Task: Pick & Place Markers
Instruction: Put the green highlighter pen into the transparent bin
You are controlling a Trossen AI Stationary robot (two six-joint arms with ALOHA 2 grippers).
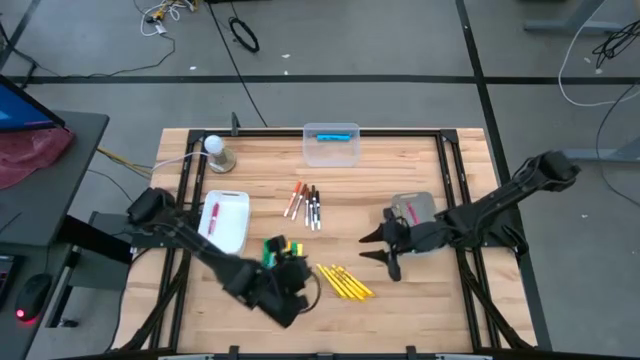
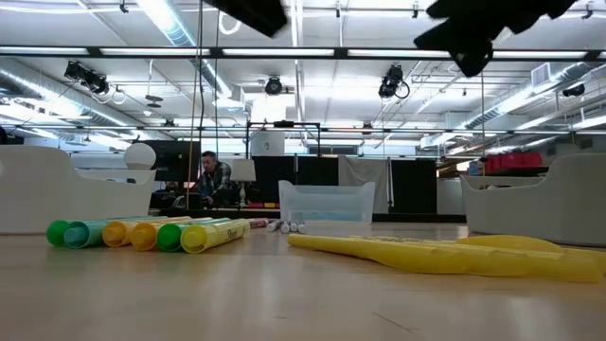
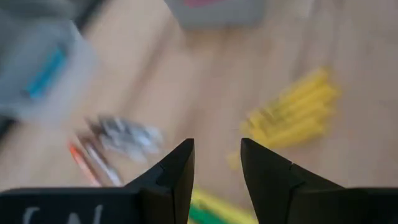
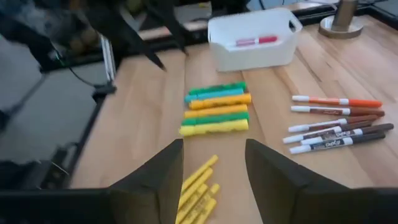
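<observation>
The markers lie in three groups mid-table: thin white ones [image 1: 305, 204] [image 4: 336, 127], chunky green, blue, orange and yellow ones [image 1: 278, 247] [image 4: 216, 109], and slim yellow ones [image 1: 345, 282] [image 3: 297, 112]. My left gripper [image 1: 296, 278] [image 3: 217, 163] hovers open above the near end of the chunky group, nothing between its fingers. Right of the slim yellow markers, my right gripper [image 1: 373, 250] [image 4: 214, 163] hangs open and empty, pointing toward the table's left. One red marker [image 4: 255, 41] lies in the white bin [image 1: 227, 221] at the left. A blue marker [image 1: 330, 137] lies in the clear bin [image 1: 331, 143] at the far edge.
A grey-white bin [image 1: 414, 212] sits under my right wrist. A small lamp with a round bulb [image 1: 217, 150] stands at the far left corner. Black rails [image 1: 452, 170] frame the wooden top. Bare wood shows between the marker groups and the near edge [image 2: 284, 303].
</observation>
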